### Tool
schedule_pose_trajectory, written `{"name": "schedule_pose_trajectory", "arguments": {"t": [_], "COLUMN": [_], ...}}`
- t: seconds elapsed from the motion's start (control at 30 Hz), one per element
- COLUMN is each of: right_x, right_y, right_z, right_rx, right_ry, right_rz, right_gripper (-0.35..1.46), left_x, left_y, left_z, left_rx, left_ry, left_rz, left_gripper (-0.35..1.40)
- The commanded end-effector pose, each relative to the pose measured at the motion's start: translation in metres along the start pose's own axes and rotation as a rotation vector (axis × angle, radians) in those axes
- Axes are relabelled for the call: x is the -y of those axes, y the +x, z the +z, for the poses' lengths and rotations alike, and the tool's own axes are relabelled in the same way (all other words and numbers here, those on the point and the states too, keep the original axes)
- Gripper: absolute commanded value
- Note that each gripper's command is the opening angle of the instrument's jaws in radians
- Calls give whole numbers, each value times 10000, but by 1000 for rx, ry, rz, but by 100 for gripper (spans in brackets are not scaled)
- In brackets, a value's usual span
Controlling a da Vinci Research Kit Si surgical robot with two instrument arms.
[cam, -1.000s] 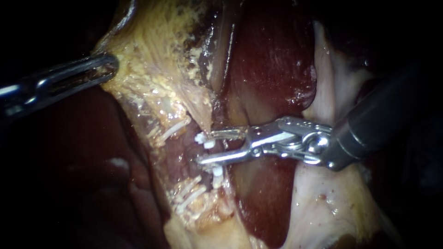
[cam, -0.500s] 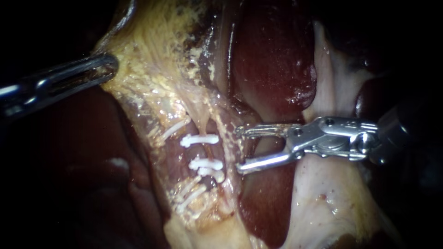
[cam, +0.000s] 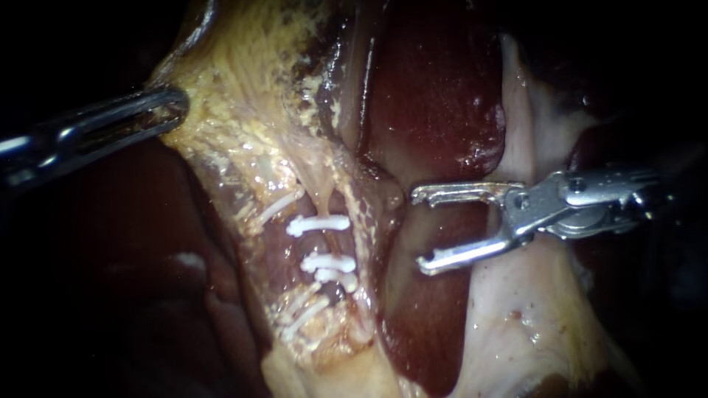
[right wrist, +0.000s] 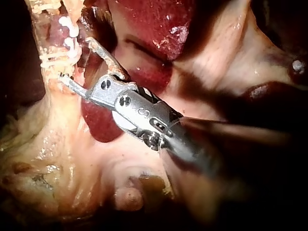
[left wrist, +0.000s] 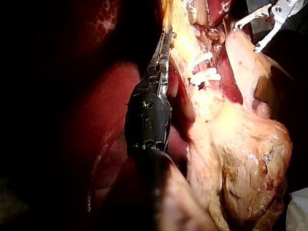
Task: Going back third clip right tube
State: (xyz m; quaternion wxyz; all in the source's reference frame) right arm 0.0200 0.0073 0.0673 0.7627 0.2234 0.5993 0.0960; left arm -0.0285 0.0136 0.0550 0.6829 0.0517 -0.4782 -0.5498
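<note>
While my left instrument point(cam: 171, 107) grips yellow tissue point(cam: 243, 140), my right instrument point(cam: 418, 231) gapes empty. White clips point(cam: 318, 225) cross a tube point(cam: 330, 243) nearby.

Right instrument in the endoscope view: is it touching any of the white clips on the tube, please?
No, the right instrument sits clear of the clips, tissue showing between them.

Three white clips point(cam: 328, 262) (lower two touching) across the pale right tube point(cam: 330, 243)

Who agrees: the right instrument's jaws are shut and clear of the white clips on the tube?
Wrong: the jaws of the right instrument are open, gap showing, nothing held, as the endoscope view shows. They are clear of the white clips.
</note>
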Motion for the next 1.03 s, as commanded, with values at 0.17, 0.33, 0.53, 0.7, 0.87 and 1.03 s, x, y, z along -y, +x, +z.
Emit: {"name": "schedule_pose_trajectory", "arguments": {"t": [0.17,0.33,0.53,0.7,0.87,1.03], "right_x": [-1,-1,-2,-3,-3,-3], "right_y": [-1,-1,-1,-2,-2,-1], "right_z": [0,0,1,1,1,1], "right_rx": [4,4,6,6,6,6], "right_ry": [2,2,-1,-2,-2,-2], "right_rz": [-46,-69,-81,-87,-93,-92], "right_gripper": [60,60,60,60,60,60], "left_x": [2,2,11,16,16,15], "left_y": [20,41,56,66,66,66], "left_z": [23,61,100,113,113,112], "left_rx": [-20,-51,-77,-91,-90,-91], "left_ry": [7,7,15,21,21,22], "left_rz": [4,14,18,22,22,22], "left_gripper": [-35,-35,-35,-35,-35,-35]}}
